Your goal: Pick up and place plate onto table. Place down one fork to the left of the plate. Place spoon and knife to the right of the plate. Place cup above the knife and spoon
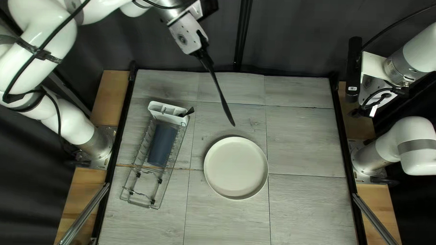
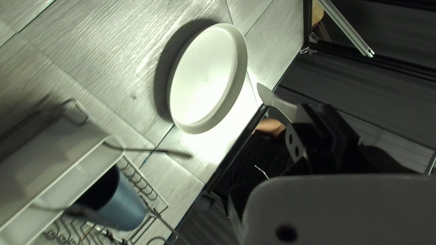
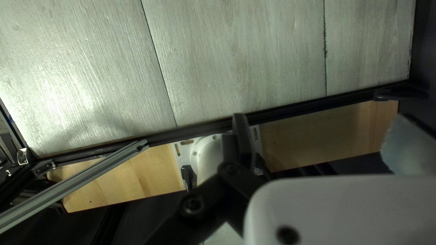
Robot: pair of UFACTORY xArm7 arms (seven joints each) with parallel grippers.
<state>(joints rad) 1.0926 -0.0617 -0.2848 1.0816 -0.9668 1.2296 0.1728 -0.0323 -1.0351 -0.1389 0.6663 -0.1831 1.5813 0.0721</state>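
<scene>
Knife (image 1: 219,90) hangs from left jaws (wrist marking (image 1: 183,38) illegible).

Matt white plate (image 1: 235,168) on grey wood-grain table (image 1: 304,140); wire-metal rack (image 1: 141,194).

Left arm (image 1: 35,58) is up high, looping from its base at the table's left edge and reaching across above the far edge, wrist tipped so the left gripper (image 1: 203,51) points down and toward the table's middle, fingers clamped on the handle end of a knife (image 1: 220,95) that hangs slanting below. Right arm (image 1: 413,143) sits folded at the right edge, wrist raised by the far right corner, right gripper (image 3: 240,136) spread wide and holding nothing.
</scene>
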